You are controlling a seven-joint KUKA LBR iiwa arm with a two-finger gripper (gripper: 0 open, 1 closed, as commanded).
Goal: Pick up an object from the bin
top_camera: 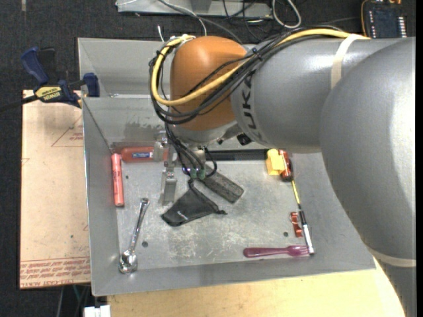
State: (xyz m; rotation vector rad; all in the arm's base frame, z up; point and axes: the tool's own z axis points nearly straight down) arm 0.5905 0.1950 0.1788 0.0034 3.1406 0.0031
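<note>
Black folded piece (190, 209) lies near the middle of the bin (218, 242), just beside the lowered claw (170, 189). We cannot tell whether the claw is open, closed or gripping anything.

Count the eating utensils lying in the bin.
2. A metal spoon lies near the lower-left corner; a purple plastic utensil lies along the lower wall, right side. The arm covers part of the bin, so others may be hidden.
</note>
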